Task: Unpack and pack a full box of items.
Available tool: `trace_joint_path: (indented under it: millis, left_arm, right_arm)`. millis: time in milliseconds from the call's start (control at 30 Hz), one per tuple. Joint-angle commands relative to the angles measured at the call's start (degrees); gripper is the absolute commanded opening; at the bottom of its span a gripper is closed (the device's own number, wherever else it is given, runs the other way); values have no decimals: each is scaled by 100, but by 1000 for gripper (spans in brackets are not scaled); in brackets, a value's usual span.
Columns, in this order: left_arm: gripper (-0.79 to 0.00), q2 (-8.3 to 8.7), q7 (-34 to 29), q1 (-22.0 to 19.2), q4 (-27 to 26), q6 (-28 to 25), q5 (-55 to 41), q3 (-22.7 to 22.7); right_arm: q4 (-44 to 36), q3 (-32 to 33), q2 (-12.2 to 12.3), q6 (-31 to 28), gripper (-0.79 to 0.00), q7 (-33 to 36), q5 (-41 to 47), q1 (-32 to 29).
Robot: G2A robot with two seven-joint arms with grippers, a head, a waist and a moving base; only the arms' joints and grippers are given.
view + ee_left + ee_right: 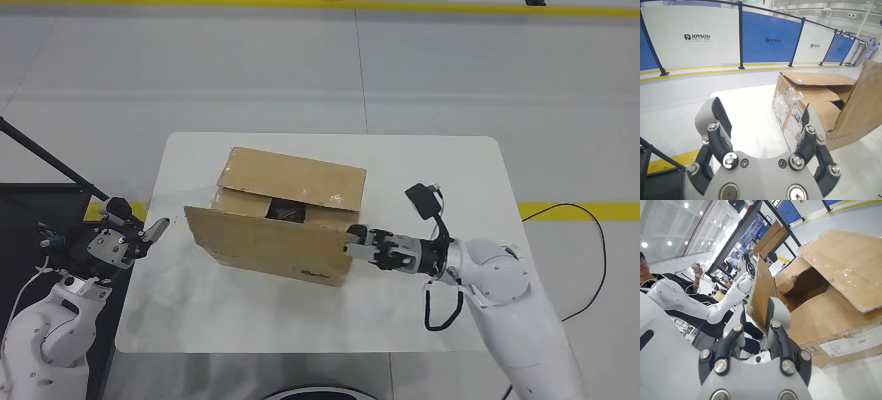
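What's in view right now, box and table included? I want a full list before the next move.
box: 1, brown cardboard, mid-table, top open
near flap: 1, brown, raised upright
far flap: 1, brown, slanting over the far side of the opening
item: 1, dark, inside the box, kind unclear
labels: several, white, on the box end facing the left tool
table: 1, white, under the box
left tool: 1, grey and black, open, at the table's left edge, apart from the box
right tool: 1, grey and black, partly open around the near flap's right end
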Motion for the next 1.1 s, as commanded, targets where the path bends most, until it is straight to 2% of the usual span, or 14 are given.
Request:
trace_joint_path:
  millis: [0, 100, 433, 633, 900, 1067]
  left_arm:
    - [0, 2, -26, 30, -46, 0, 26, 34]
    - [0, 5, 93, 76, -39, -257, -99, 100]
    - [0, 50, 786, 198, 198, -1903, -261, 249]
    - [0, 107, 843, 251, 177, -1903, 35, 539]
    - [0, 136, 834, 100, 254, -1903, 469, 1055]
    - [0, 190, 826, 69, 300, -1903, 455, 1192]
  right_arm:
    - [-28, 58, 14, 43, 0, -116, -20, -37]
    - [-57, 184, 30, 103, 0, -423, -42, -109]
    - [-165, 633, 52, 816, 0, -1837, -474, -322]
    - [-240, 673, 55, 1044, 0, -2169, -579, -412]
    - [-239, 674, 55, 1054, 0, -2178, -578, -416]
    - [-239, 674, 55, 1054, 0, -2178, -578, -416]
